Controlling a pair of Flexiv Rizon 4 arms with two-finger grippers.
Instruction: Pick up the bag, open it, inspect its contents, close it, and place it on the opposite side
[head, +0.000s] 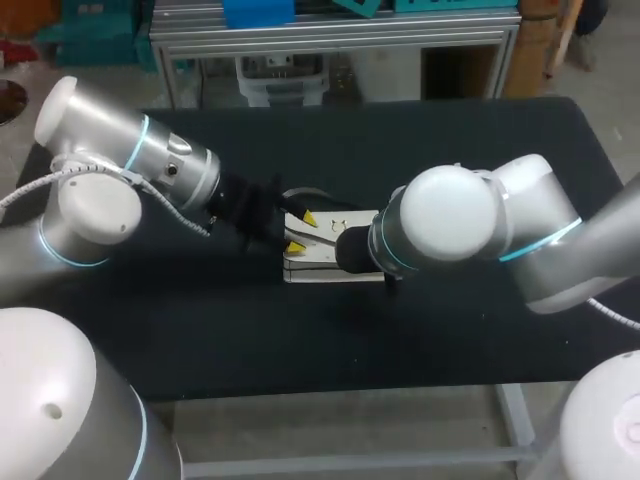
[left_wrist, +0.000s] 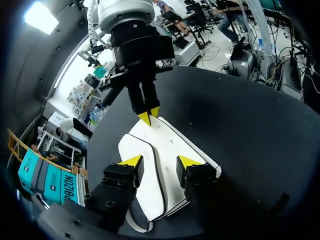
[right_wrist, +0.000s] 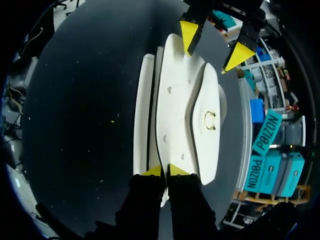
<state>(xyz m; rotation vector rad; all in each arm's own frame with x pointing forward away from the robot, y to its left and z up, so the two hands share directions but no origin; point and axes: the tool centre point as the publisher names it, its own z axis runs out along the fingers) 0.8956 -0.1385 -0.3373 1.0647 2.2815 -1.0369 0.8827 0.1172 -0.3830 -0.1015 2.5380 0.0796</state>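
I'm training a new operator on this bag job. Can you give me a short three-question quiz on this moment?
1. True or false: the left pincer is open over the flat white bag.
2. The right pincer's tips are: A wide apart; B closed on the bag's end; C raised clear of it.
3. Fill in: the bag lies on the ___ tabletop.
Key: 1 true; 2 B; 3 black.

White bag (right_wrist: 175, 100), trimmed in thin black, with a small gold emblem (right_wrist: 210, 120) on it. Matte black counter (head: 400, 150) beneath. Black on the left gripper (head: 303, 231) and right gripper (right_wrist: 165, 171), tips bright yellow. The left arm (head: 130, 150) and right arm (head: 470, 215) are silver-white, ringed pale blue.
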